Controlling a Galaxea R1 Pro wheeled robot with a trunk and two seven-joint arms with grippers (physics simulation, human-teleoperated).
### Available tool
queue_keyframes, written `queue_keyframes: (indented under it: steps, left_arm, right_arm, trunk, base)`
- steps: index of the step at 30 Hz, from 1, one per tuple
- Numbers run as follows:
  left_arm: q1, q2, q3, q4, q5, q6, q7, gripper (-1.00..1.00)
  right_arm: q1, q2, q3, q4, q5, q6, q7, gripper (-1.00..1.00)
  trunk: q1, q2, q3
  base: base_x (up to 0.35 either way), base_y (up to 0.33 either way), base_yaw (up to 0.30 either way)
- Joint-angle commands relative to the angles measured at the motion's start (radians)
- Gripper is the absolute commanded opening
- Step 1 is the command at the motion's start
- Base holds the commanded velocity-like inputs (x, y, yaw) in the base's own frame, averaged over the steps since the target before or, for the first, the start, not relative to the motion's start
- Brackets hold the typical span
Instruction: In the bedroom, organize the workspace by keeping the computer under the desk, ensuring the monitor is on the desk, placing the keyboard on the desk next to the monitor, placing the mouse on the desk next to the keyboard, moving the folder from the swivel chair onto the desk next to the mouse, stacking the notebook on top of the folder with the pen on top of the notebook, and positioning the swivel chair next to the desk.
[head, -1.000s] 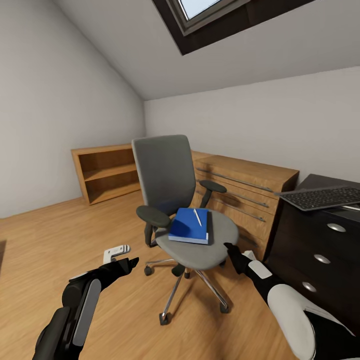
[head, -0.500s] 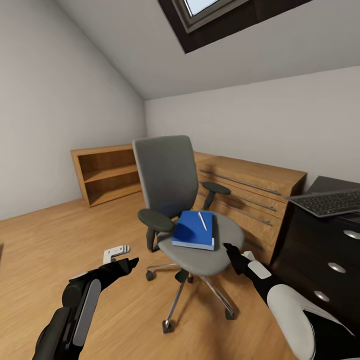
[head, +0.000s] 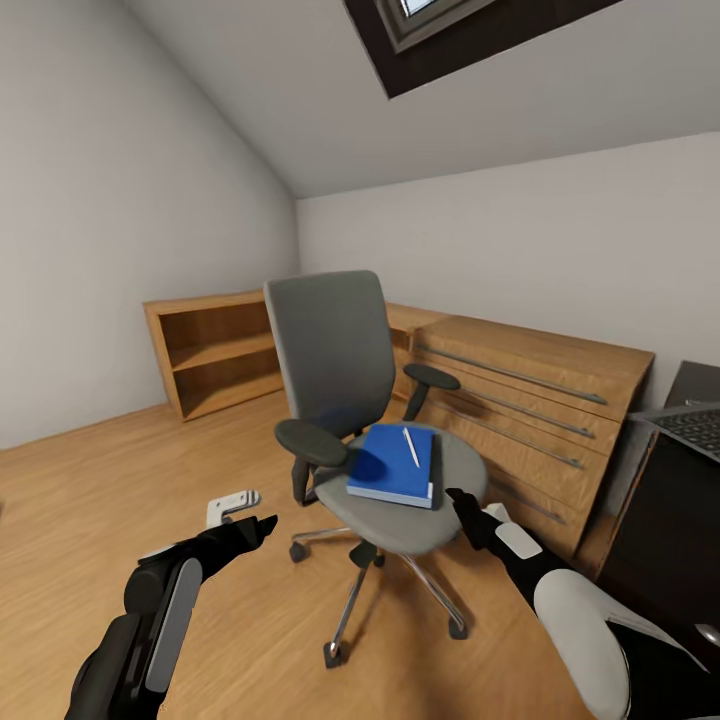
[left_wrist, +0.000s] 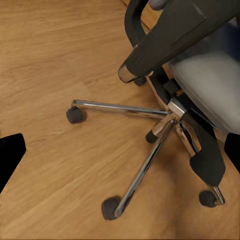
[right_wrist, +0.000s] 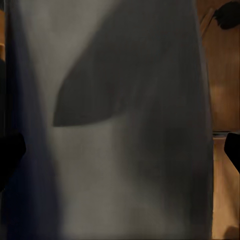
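The grey swivel chair (head: 340, 370) stands in the middle of the room. On its seat lies a blue notebook (head: 392, 466), with a white pen (head: 410, 447) on top. Part of the black keyboard (head: 697, 428) lies on the dark desk (head: 665, 510) at the far right. My left gripper (head: 262, 526) is open, low and left of the chair; its wrist view looks at the chrome chair base (left_wrist: 150, 150). My right gripper (head: 460, 498) is open, right at the seat's near right edge; its wrist view is a blur of grey seat (right_wrist: 130, 150).
A long wooden dresser (head: 530, 400) runs along the back wall behind the chair. An open wooden bookshelf (head: 215, 350) stands at the back left. Wood floor (head: 100, 500) spreads out to the left. The sloped ceiling holds a skylight (head: 440, 30).
The view has shifted: desk, keyboard and dresser have slid toward the picture's right edge, while the chair stays central. Both arms hold the same pose.
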Motion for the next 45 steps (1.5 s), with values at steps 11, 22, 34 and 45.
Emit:
queue_keyframes:
  steps: [11,22,34,45]
  left_arm:
    - [-0.001,-0.002,0.001,0.000,0.008,0.005,0.003,1.00]
    - [-0.001,-0.002,0.000,0.002,0.008,0.004,0.003,1.00]
    - [0.000,-0.002,0.000,0.002,0.008,0.005,0.003,1.00]
    - [0.000,-0.002,0.000,0.002,0.008,0.004,0.004,1.00]
  right_arm:
    - [-0.001,-0.001,-0.006,-0.001,-0.013,0.005,0.006,1.00]
    - [-0.001,-0.001,-0.004,-0.001,-0.013,0.004,0.006,1.00]
    - [-0.001,-0.001,-0.001,-0.001,-0.013,0.003,0.006,1.00]
    - [-0.001,0.000,-0.001,-0.002,-0.012,0.002,0.007,1.00]
  trunk:
    - [0.000,0.000,-0.001]
    - [0.000,0.000,-0.001]
    - [0.000,0.000,-0.001]
    - [-0.003,0.001,0.026]
  base:
    - [0.130,0.087,0.000]
    - [-0.101,0.001,0.000]
    - [-0.013,0.000,0.000]
    - [0.000,0.000,0.000]
